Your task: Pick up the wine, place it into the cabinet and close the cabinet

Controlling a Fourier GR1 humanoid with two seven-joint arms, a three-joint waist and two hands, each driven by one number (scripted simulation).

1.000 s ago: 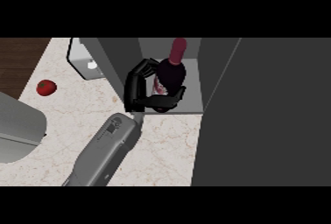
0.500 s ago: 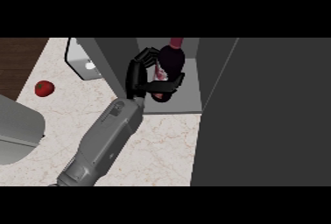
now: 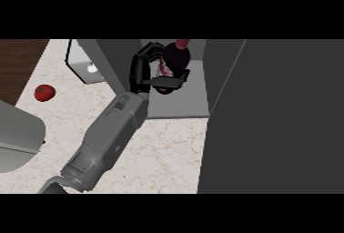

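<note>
Inside the open cabinet (image 3: 178,107), over its grey floor: the wine (image 3: 176,58), dark body, red cap toward the back of the compartment. From this steep angle I can't tell whether it stands upright or leans.

The left hand (image 3: 142,68) is closed around it, with fingers curled over the far side and the thumb across the near side, low on the bottle. The base shows just below the thumb, but I can't tell whether the bottle touches the cabinet floor or hangs just above it. The grey forearm (image 3: 111,132) runs diagonally up from the lower left, across the counter (image 3: 168,150) and into the opening. The right hand is not in view.

Around it:
- A large dark panel (image 3: 282,118) fills the right side. I read it as the cabinet door, swung open.
- A light panel with a small knob (image 3: 84,66) sits just left of the cabinet's left wall.
- A tomato (image 3: 44,92) lies on the counter, well apart from the hand.
- A grey rounded object (image 3: 13,136) shows at the left edge. I can't identify it.

Progress, as I judge it:
- Pick-up is done and the bottle is within the compartment.
- Placement is not confirmed.
- Left to do: seat it, let go, pull the arm clear, swing the door shut.
</note>
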